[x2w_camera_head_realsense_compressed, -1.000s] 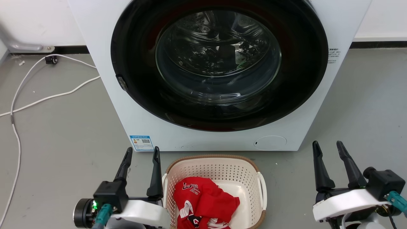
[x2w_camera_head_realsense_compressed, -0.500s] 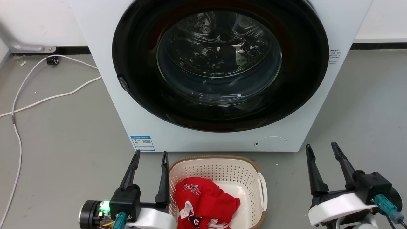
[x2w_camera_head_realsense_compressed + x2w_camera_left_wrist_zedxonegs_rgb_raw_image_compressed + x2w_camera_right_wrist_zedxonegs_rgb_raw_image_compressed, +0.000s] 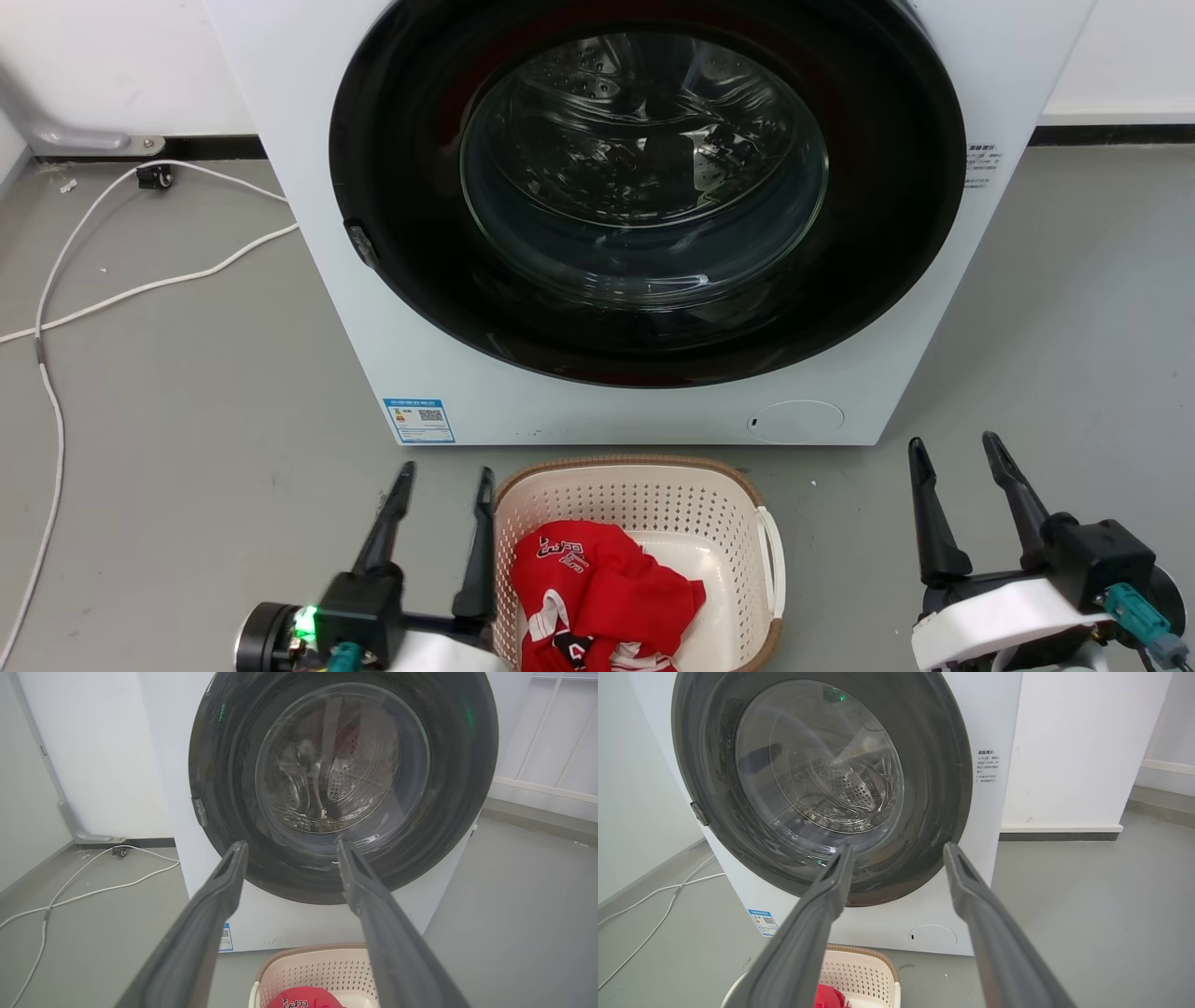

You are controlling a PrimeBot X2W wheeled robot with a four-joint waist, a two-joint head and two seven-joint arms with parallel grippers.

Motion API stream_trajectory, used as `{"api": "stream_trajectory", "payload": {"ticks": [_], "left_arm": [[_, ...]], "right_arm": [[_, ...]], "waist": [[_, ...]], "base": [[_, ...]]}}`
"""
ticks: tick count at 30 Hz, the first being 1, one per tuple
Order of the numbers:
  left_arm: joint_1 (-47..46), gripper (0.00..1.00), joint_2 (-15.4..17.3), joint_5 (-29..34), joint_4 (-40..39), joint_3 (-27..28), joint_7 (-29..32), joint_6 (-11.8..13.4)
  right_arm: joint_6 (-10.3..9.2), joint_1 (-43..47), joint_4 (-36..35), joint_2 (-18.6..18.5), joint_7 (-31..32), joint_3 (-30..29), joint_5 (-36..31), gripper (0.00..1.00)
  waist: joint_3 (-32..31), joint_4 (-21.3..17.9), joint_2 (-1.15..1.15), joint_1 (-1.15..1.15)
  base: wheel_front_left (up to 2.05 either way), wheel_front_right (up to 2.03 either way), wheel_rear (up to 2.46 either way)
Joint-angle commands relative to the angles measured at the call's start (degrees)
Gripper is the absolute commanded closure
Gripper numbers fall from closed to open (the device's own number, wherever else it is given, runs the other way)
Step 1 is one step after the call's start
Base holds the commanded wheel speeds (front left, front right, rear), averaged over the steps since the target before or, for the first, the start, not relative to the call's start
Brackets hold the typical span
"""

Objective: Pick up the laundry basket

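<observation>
The laundry basket [image 3: 644,495], cream with a brown rim and white side handles, stands on the floor in front of the washing machine. It holds a red garment [image 3: 597,588]. My left gripper [image 3: 445,474] is open, its right finger close beside the basket's left wall; I cannot tell whether they touch. My right gripper [image 3: 954,446] is open and well to the right of the basket, above bare floor. In the left wrist view the basket's far rim [image 3: 313,952] shows between the fingers of the left gripper [image 3: 289,847]. The right wrist view has the basket [image 3: 859,970] at the lower left of the right gripper [image 3: 896,848].
A white front-loading washing machine [image 3: 644,401] with a shut dark round door [image 3: 644,187] stands right behind the basket. White cables [image 3: 56,308] trail over the grey floor at the left. A white wall with a dark skirting runs behind.
Both grippers have drawn back toward the bottom of the head view. The left one shifted right, closer to the basket's left wall. The basket has stayed where it was.
</observation>
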Motion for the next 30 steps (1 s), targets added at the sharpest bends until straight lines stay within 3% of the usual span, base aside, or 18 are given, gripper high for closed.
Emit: {"api": "stream_trajectory", "payload": {"ticks": [1, 12, 30], "left_arm": [[0.34, 0.0, -0.14, 2.35, 0.18, -0.12, -0.47, -0.59], [1.47, 0.0, -2.66, 8.16, 0.75, 2.69, -1.54, -3.5], [1.55, 0.0, -4.46, 8.2, 2.73, 5.6, -1.41, -6.62]], "right_arm": [[-0.02, -0.07, 0.02, 0.05, -0.51, 0.14, -1.34, 0.0], [-0.02, 0.01, -0.21, 0.07, -1.46, 0.67, -4.94, 0.0], [-0.02, -0.76, 0.02, 0.07, -1.45, 0.94, -4.66, 0.0]], "waist": [[0.02, 0.0, 0.0, 0.0], [0.01, -0.01, 0.0, 0.0], [1.11, -0.07, 0.0, 0.0]], "base": [[0.0, 0.0, 0.0], [0.0, 0.0, 0.0], [0.0, 0.0, 0.0]]}}
